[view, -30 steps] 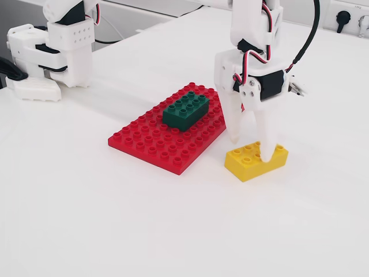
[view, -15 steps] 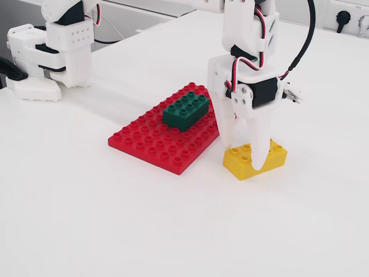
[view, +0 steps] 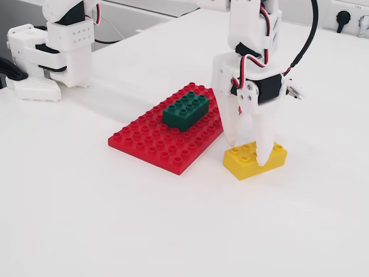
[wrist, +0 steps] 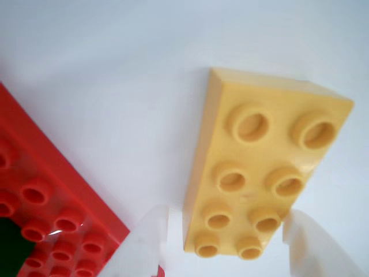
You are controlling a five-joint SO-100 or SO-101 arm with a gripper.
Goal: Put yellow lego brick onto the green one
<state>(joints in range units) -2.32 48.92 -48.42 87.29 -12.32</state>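
**Gripper straddles the yellow brick, jaws spread wider than before**

While the bright yellow chunky plastic brick with eight round studs (view: pixel 255 160) sits flat on the white surface (view: pixel 86 219), just beside the red studded plastic baseplate (view: pixel 153 144), the white two-finger gripper (view: pixel 247 151) straddles its near end. One fingertip stands at each long side, the jaws part-open; whether they touch the brick I cannot tell. Half a second ago the fingers stood closer together and lower. The dark green studded brick (view: pixel 185 109) stays on the baseplate. No writing is legible.
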